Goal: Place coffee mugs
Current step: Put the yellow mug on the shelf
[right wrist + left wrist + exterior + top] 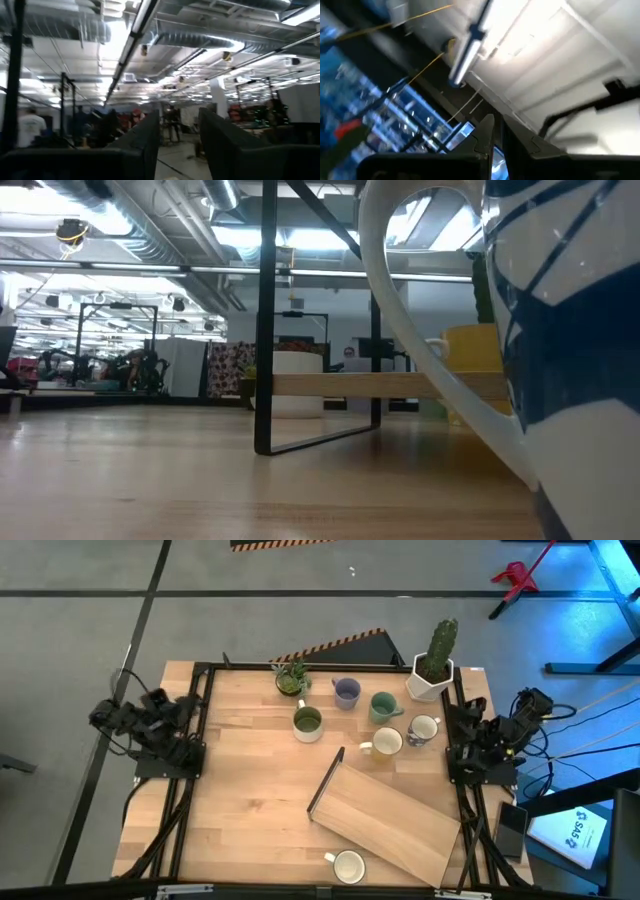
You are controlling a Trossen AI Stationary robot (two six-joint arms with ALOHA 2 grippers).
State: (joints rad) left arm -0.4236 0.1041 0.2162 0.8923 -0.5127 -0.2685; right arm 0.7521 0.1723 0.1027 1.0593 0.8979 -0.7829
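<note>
Six mugs show in the high view. Lavender (346, 692), teal (384, 707), olive green (307, 722), a white patterned one (424, 729) and a cream one (385, 744) stand together on their bases on the far half of the table. A white mug (348, 866) stands at the near edge and fills the right of the low view (570, 350). My left gripper (496, 145) is folded back at the table's left edge, tipped up at the ceiling, fingers nearly together. My right gripper (180, 135) is moving above the right edge, fingers apart, holding nothing.
A wooden shelf board on a black frame (385, 820) lies slantwise across the near right of the table, also in the low view (390, 385). A cactus in a white pot (433, 665) and a small leafy plant (292, 677) stand at the far edge. A phone (510, 828) lies beyond the right edge.
</note>
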